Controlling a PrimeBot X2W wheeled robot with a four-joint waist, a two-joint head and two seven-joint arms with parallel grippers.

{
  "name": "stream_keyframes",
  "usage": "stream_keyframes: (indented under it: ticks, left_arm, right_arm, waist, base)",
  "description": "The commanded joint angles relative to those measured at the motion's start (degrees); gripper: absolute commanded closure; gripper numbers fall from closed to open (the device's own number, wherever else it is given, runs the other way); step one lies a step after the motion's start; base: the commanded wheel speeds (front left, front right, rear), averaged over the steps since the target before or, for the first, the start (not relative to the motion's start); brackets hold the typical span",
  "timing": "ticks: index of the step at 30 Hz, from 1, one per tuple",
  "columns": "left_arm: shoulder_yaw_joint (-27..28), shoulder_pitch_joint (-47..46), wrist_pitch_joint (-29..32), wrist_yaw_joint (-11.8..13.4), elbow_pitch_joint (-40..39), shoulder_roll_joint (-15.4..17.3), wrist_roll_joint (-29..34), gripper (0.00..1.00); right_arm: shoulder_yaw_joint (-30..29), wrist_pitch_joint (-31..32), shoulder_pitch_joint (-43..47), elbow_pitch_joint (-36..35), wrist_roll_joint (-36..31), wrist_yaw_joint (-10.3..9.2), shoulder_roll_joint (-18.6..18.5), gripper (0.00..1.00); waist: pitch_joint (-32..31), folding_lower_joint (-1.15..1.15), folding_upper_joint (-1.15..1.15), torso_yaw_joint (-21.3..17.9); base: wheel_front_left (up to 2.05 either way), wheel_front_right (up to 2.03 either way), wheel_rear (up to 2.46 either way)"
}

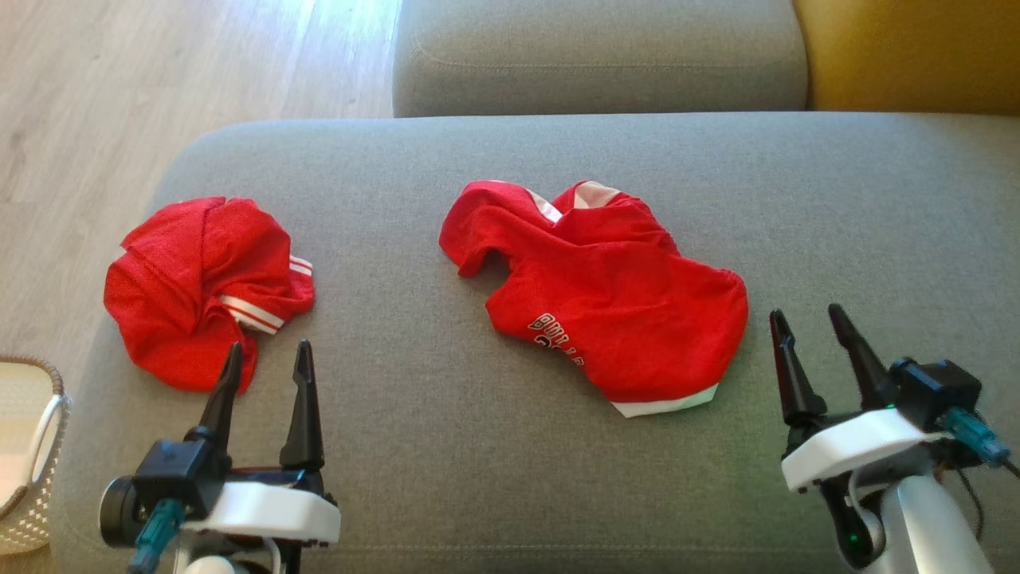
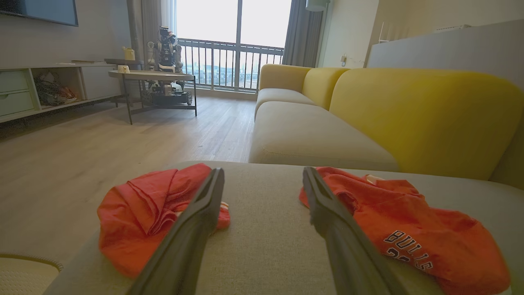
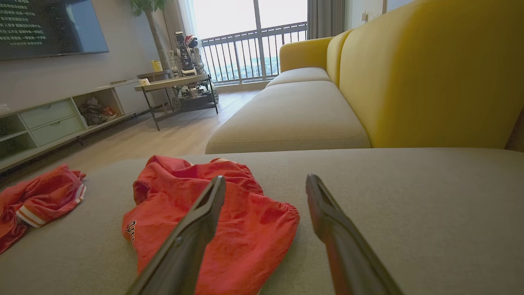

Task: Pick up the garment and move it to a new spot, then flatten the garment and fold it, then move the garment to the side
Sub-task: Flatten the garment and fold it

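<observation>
A crumpled red jersey garment (image 1: 606,303) with white trim and "BULLS" lettering lies in the middle of the grey sofa seat (image 1: 446,478). A second crumpled red garment (image 1: 199,279) with white stripes lies near the seat's left edge. My left gripper (image 1: 269,347) stands open just in front of the striped garment, holding nothing. My right gripper (image 1: 806,312) is open beside the jersey's right edge, apart from it. The left wrist view looks between the open left gripper (image 2: 263,170) at both garments (image 2: 143,213) (image 2: 409,229). In the right wrist view the right gripper (image 3: 266,177) is open by the jersey (image 3: 254,229).
A pale woven basket (image 1: 32,454) sits on the wooden floor (image 1: 159,72) off the seat's left corner. Another grey cushion (image 1: 598,56) and a yellow backrest (image 1: 908,48) lie beyond. A low table (image 2: 151,76) stands far across the room.
</observation>
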Motion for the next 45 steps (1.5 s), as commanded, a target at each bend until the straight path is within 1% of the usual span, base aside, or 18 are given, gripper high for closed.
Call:
stream_keyframes:
  ticks: [1,2,5,8,9,12,17,20,22,24,25,26,29,35,41,45]
  left_arm:
    - [2.5,-2.1,-0.4,-0.9,-2.0,-0.4,1.0,0.00]
    - [2.7,-2.2,-0.4,-1.4,-1.9,-0.6,1.3,0.00]
    - [3.0,-2.9,-0.4,-2.7,-1.4,-1.4,2.2,0.00]
    - [2.7,-4.1,-0.4,-4.0,-0.9,-2.2,2.5,0.00]
    - [2.7,-4.1,-0.4,-4.0,-0.9,-2.2,2.5,0.00]
    - [3.6,-5.3,-0.4,-5.3,-0.6,-3.1,-0.1,0.00]
    - [4.9,-7.2,-0.4,-6.6,0.2,-3.6,0.1,0.00]
    - [5.5,-8.0,-0.4,-7.2,0.8,-3.7,0.3,0.00]
    - [5.7,-8.5,-0.4,-7.4,1.1,-3.7,0.4,0.00]
    - [5.6,-8.9,-0.4,-7.6,1.4,-3.8,0.4,0.00]
    - [5.5,-9.1,-0.4,-7.7,1.5,-3.8,0.4,0.00]
    - [5.3,-9.1,-0.4,-7.7,1.6,-3.8,0.3,0.00]
    - [4.9,-9.0,-0.4,-7.5,2.0,-3.8,0.1,0.00]
    - [5.1,-7.4,-0.4,-6.9,2.6,-3.8,-0.4,0.00]
    - [4.8,-5.5,-0.4,-6.6,2.6,-3.8,-1.0,0.00]
    - [4.5,-4.6,-0.4,-6.3,2.4,-3.8,-1.7,0.00]
  right_arm:
    - [2.0,-0.4,-3.3,0.1,2.6,-0.01,0.0,0.00]
    - [2.3,-0.4,-4.2,1.6,4.9,-0.01,0.0,0.00]
    - [4.1,-0.4,-7.8,6.7,7.8,-0.01,0.0,0.00]
    - [3.9,-0.4,-12.2,13.6,10.5,-0.01,0.0,0.00]
    - [3.9,-0.4,-12.2,13.6,10.5,-0.01,0.0,0.00]
    - [2.4,-0.4,-16.8,19.9,10.3,-0.01,0.0,0.00]
    - [-2.7,-0.4,-22.9,28.9,7.6,-0.01,0.0,0.00]
    - [-4.8,-0.4,-26.3,35.8,8.6,-0.01,0.0,0.00]
    - [-5.3,-0.4,-28.6,41.1,9.7,-0.01,0.0,0.00]
    - [-5.2,-0.4,-30.8,45.7,9.4,-0.01,0.0,0.00]
    - [-4.6,-0.4,-32.0,47.7,10.0,-0.01,0.0,0.53]
    - [-4.3,-0.4,-33.2,49.0,11.1,-0.01,0.0,1.00]
    - [-6.1,-0.4,-34.8,48.2,11.4,-0.01,0.0,1.00]
    - [-16.3,-0.4,-35.6,43.4,8.7,-0.01,0.0,1.00]
    - [-25.3,-0.4,-38.5,35.5,-1.8,-0.01,0.0,1.00]
    - [-30.2,-0.4,-42.3,31.6,-8.2,-0.01,0.0,1.00]
  waist:
    - [0.6,0.01,0.00,-0.1]
    - [1.1,0.01,0.00,-0.1]
    - [2.7,0.01,0.00,0.3]
    - [4.7,0.01,0.00,1.3]
    - [4.7,0.01,0.00,1.3]
    - [6.8,0.01,0.00,2.4]
    - [9.1,0.01,0.00,4.1]
    - [10.0,0.01,0.00,5.0]
    - [10.4,0.01,0.00,5.5]
    - [10.8,0.01,0.00,6.1]
    - [10.8,0.01,0.00,6.3]
    - [10.8,0.01,0.00,6.5]
    - [10.2,0.01,0.00,6.6]
    - [7.0,0.01,0.00,6.0]
    - [3.7,0.01,0.00,5.1]
    - [2.3,0.01,0.00,5.3]
  base:
    - [0.00,0.00,0.00]
    - [0.00,0.00,0.00]
    - [0.00,0.00,0.00]
    - [0.00,0.00,0.00]
    - [0.00,0.00,0.00]
    - [0.00,0.00,0.00]
    - [0.00,0.00,0.00]
    - [0.00,0.00,0.00]
    - [0.00,0.00,0.00]
    - [0.00,0.00,0.00]
    - [0.00,0.00,0.00]
    - [0.00,0.00,0.00]
    - [0.00,0.00,0.00]
    - [0.00,0.00,0.00]
    - [0.00,0.00,0.00]
    - [0.00,0.00,0.00]
